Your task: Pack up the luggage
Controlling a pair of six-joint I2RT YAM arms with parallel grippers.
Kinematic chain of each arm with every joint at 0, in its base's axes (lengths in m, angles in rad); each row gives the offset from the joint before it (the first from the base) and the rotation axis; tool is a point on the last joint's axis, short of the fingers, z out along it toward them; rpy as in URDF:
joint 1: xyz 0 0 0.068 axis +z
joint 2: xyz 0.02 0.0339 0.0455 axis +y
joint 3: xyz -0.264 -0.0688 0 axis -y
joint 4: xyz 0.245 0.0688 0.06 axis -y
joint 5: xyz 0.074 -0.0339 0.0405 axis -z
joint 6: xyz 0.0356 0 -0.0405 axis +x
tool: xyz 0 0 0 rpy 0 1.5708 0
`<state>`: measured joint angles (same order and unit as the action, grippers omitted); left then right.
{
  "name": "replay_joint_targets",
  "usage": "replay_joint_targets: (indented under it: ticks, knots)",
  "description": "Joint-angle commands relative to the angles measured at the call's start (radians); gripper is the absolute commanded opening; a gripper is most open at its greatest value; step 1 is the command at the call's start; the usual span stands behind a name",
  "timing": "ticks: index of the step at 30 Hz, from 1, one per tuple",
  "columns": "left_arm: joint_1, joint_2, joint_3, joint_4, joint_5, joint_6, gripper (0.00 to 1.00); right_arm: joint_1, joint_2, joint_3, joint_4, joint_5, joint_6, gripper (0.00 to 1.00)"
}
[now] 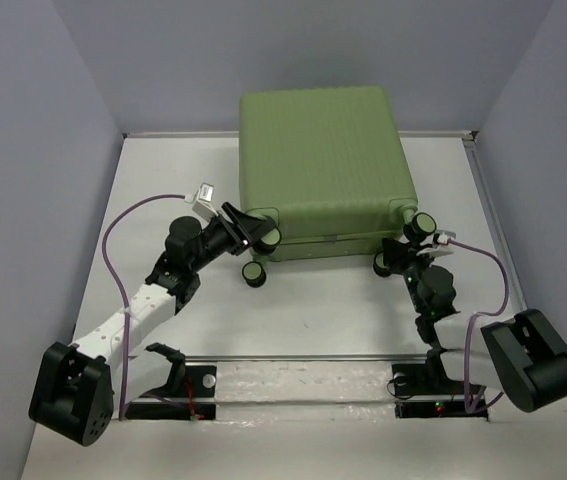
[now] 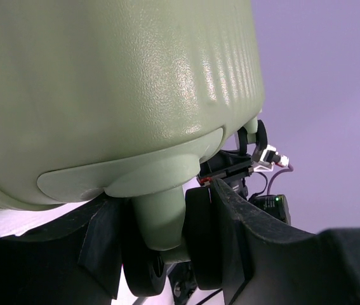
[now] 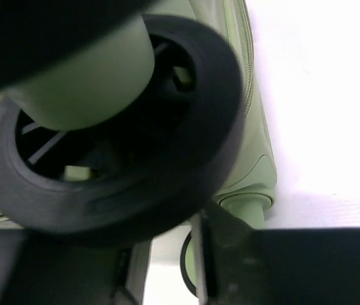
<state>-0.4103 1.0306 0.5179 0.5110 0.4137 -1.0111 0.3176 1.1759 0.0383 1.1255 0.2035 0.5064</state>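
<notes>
White tabletop (image 1: 313, 320) and plain lavender-grey walls (image 1: 23, 120) frame a pale sage-green hard-shell suitcase (image 1: 323, 160), which lies flat and closed at the far middle of the table, its ribbed shell facing up and its wheeled end turned toward the two robot arms.

At the suitcase's near-left corner, the left gripper (image 1: 260, 236) reaches in from the left and straddles the near-left caster (image 2: 160, 222). In the left wrist view its black fingers (image 2: 237, 235) sit partly apart and press against the caster's twin black wheels from both sides, with the green stem between them. A second black wheel (image 1: 253, 272) stands on the table just below that corner, free of the gripper.

At the near-right corner, the right gripper (image 1: 406, 252) points up between two more black wheels, one (image 1: 423, 225) just above it and one (image 1: 385, 262) just to its left. The right wrist camera is filled by a blurred black wheel rim (image 3: 224, 127) around a green hub, with two dark fingers (image 3: 306, 267) beneath it; whether that gripper has hold of the wheel cannot be told.

Purple cables (image 1: 113, 240) loop from both arms.
</notes>
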Motion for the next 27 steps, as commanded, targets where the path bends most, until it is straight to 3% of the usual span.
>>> replay_joint_targets:
  ticks: [1,5,11,13,17,22,27]
  knots:
    - [0.007,-0.076,0.036,0.182,0.057,0.089,0.06,-0.005,0.085,0.003,0.192,-0.003,-0.022,0.24]
    - [0.007,-0.073,0.03,0.182,0.057,0.089,0.06,-0.005,0.019,0.001,0.15,0.036,-0.068,0.07]
    - [-0.004,-0.034,0.033,0.242,0.071,0.054,0.06,0.044,0.011,0.026,0.103,-0.032,-0.068,0.07]
    - [-0.028,-0.014,0.04,0.273,0.074,0.036,0.06,0.216,0.062,0.054,0.108,0.025,-0.101,0.07]
    - [-0.081,0.035,0.083,0.34,0.069,-0.003,0.06,0.561,0.307,0.202,0.241,0.308,-0.19,0.07]
    - [-0.139,0.072,0.145,0.376,0.076,-0.064,0.06,0.768,0.513,0.394,0.298,0.389,-0.232,0.07]
    - [-0.145,0.089,0.183,0.441,0.114,-0.156,0.06,0.854,0.614,0.557,0.326,0.246,-0.191,0.07]
